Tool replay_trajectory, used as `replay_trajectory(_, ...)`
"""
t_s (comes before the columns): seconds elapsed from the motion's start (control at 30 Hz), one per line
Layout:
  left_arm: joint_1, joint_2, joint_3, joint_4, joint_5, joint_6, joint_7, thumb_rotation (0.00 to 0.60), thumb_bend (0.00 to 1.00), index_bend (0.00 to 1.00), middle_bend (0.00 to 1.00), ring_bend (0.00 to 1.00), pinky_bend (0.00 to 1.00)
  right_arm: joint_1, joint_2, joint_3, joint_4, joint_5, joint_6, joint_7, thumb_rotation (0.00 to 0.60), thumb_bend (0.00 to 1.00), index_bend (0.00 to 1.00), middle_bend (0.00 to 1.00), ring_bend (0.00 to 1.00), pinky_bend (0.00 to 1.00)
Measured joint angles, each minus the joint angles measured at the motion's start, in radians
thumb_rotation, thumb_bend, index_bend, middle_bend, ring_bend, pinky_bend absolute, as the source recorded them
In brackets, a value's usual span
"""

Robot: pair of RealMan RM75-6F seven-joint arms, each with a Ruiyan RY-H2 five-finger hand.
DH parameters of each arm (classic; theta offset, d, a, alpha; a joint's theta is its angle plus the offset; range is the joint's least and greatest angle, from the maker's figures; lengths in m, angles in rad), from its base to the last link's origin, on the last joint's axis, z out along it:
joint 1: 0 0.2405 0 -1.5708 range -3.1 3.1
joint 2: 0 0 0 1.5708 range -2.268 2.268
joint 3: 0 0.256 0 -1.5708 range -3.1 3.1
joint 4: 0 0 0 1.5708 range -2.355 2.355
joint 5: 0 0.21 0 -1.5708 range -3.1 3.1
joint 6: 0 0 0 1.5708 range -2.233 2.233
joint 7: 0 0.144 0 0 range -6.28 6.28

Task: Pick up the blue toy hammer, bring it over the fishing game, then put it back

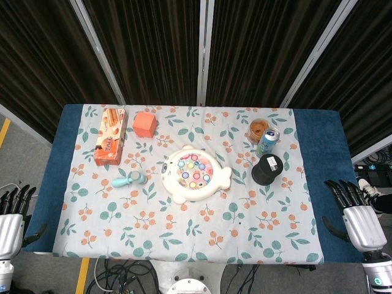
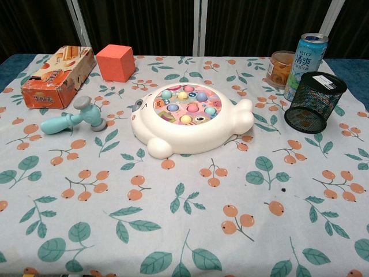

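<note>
Blue toy hammer (image 2: 74, 117) lies flat on the surface (image 1: 318, 153), just left of the fishing game (image 2: 187, 118), untouched. Left hand (image 1: 12, 217) and right hand (image 1: 356, 211) sit at the near corners, well apart from everything, fingers straight and spread, holding nothing.

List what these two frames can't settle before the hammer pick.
- Left hand: head view only, cut by the left edge; fingers partly visible.
- Right hand: wrist cut by the bottom edge; absent from chest view.
- Snack box print: too blurred to read.
- Mesh pen cup contents: unclear through the mesh.
</note>
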Motion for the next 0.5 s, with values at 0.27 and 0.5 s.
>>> replay_trajectory(0.27,-0.012,-0.005,-0.016,-0.026,-0.011,-0.024,0.017,0.600,0.21,0.10,0.08,0.00,0.02,-0.002,0.006,-0.002,0.004,-0.006,0.006,0.011,0.600,0.26,0.00,0.09,0.00,0.00)
replay_trajectory(0.5,-0.103,-0.026,-0.066,-0.026,0.023,-0.093,-0.033,0.600,0.23,0.25,0.23,0.12,0.14,-0.003,0.018,-0.002,0.011,-0.030,0.027,0.020,0.600,0.26,0.00,0.09,0.00,0.00)
